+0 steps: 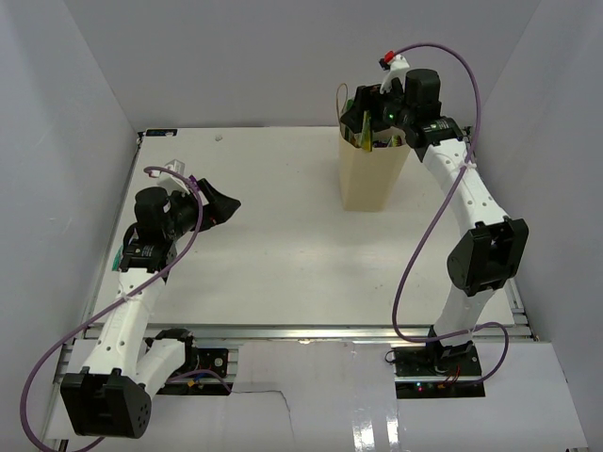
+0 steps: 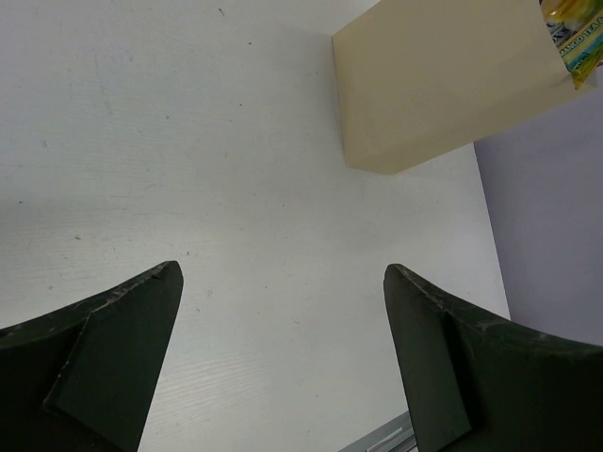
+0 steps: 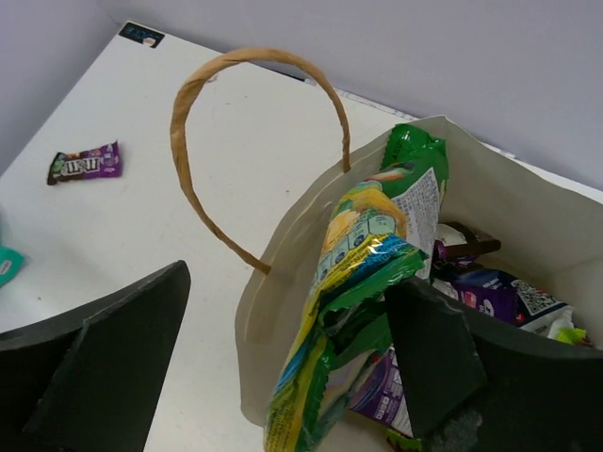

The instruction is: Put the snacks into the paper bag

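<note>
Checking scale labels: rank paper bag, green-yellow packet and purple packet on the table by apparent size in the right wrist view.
1. paper bag
2. green-yellow packet
3. purple packet, though it lies farther from the camera, so its true size is unsure.

table [image 1: 283,254]: plain white
walls [image 1: 236,56]: pale grey panels boxing the table on three sides
light: soft, even

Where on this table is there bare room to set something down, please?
Bare: the broad table stretch between the left gripper and the paper bag, and the strip from the bag to the near edge. Crowded: the bag's mouth, stuffed with snack packets under the open right gripper.
</note>
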You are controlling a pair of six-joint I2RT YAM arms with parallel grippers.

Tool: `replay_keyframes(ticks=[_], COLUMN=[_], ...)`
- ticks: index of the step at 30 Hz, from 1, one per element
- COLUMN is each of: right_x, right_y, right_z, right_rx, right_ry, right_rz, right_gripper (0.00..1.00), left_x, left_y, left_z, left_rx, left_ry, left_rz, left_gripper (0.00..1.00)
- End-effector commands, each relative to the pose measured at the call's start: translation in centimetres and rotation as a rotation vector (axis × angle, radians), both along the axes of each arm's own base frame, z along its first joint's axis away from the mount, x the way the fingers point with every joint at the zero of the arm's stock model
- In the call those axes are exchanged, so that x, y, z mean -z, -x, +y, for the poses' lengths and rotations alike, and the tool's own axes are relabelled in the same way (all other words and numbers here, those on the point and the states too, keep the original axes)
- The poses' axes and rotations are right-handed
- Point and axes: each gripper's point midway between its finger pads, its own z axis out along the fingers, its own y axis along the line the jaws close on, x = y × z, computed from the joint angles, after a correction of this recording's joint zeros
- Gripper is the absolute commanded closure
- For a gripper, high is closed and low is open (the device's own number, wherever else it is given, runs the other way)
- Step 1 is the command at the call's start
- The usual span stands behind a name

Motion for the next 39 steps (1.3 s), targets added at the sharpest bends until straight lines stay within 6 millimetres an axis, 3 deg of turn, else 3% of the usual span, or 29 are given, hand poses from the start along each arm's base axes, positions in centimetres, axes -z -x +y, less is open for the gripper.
replay_keyframes(ticks=[1,2,5,7,10,13,15,19,23,25,26,32,36,39], right_x=[-2.4,-1.9,-0.6,-0.8,-1.6,-3.0,-3.9,-6.3,-6.7,-6.0,-5.9,-1.4,0.1,1.0], right_y=[0.2,-0.1,-1.3,-2.2,-3.2,-3.8,-4.0,-3.4,-1.9,-2.2,-2.5,-3.7,-4.3,-4.0], right_z=[-1.2,-1.9,-4.1,-5.4,-6.5,-7.3,-7.5,-7.2,-5.9,-6.4,-6.7,-9.2,-11.6,-12.0], right_rx=[0.068,0.088,0.187,0.226,0.267,0.289,0.292,0.249,0.135,0.159,0.173,0.255,0.339,0.322], right_ry=[-0.006,0.018,0.095,0.131,0.19,0.243,0.259,0.289,0.301,0.322,0.335,0.485,0.602,0.638], right_rz=[-0.069,-0.07,-0.079,-0.102,-0.156,-0.226,-0.262,-0.353,-0.373,-0.345,-0.339,-0.23,-0.181,-0.156], right_gripper=[0.12,0.27,0.48,0.56,0.48,0.11,0.06,0.06,0.2,0.36,0.38,0.37,0.35,0.34], left_x=[-1.0,-1.0,-1.0,-0.9,-0.7,-0.8,-0.8,-0.8,-0.8,-0.8,-0.7,-0.8,-0.6,-0.5], left_y=[-0.5,-0.5,-0.5,-0.5,-0.5,-0.5,-0.5,-0.7,-0.8,-0.8,-0.8,-0.7,-0.7,-0.8], left_z=[-0.1,-0.2,-0.1,0.0,0.0,0.0,0.1,0.3,0.2,0.3,0.3,0.5,0.6,0.6], left_rx=[0.008,0.011,0.008,0.007,0.009,0.008,0.005,0.003,0.008,0.005,0.006,0.006,0.001,0.005], left_ry=[0.015,0.015,0.009,0.009,0.015,0.01,0.004,0.006,0.008,0.008,0.007,0.001,0.001,0.003], left_rz=[-0.024,-0.024,-0.027,-0.024,-0.021,-0.022,-0.022,-0.022,-0.025,-0.025,-0.022,-0.026,-0.023,-0.023], left_gripper=[0.02,0.02,0.02,0.02,0.02,0.02,0.02,0.02,0.02,0.02,0.02,0.02,0.02,0.02])
